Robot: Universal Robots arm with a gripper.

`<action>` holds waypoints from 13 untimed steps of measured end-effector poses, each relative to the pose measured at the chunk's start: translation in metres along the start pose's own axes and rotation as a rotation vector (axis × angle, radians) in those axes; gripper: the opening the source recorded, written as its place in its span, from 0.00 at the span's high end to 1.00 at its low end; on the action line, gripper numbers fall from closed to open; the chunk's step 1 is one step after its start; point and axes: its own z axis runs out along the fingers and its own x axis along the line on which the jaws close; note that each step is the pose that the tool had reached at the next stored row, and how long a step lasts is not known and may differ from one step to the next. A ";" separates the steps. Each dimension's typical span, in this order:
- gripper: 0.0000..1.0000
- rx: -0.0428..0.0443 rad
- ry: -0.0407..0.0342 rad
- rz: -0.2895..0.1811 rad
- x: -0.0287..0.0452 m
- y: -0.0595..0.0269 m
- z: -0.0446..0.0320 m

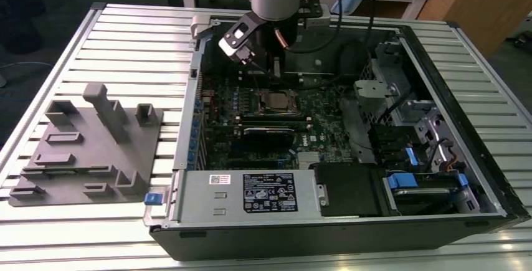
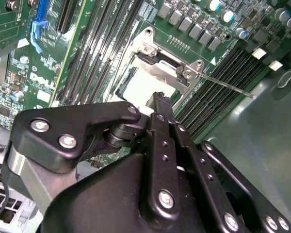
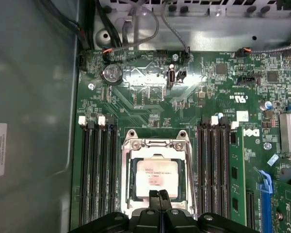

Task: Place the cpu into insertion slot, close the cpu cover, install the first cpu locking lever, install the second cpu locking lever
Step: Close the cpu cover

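cpu (image 3: 155, 175): seated; likely light, stiff, fragile; grip by edges
hand (image 3: 159, 195): pressed together, tips at cpu cover (image 3: 155, 144) rim

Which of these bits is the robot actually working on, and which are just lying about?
In the job: cpu, cpu cover, thin locking lever, gripper.
Just lying about: grey fixture block, coin battery, memory slots, power supply.
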 end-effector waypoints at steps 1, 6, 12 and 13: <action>0.89 0.0000 -0.0002 0.001 0.0000 0.0000 0.0001; 0.89 0.0000 -0.0002 0.001 0.0000 0.0000 0.0001; 0.89 0.0803 -0.0007 0.001 0.0000 0.0014 0.0011; 0.89 0.0813 -0.0009 0.001 0.0000 0.0014 0.0010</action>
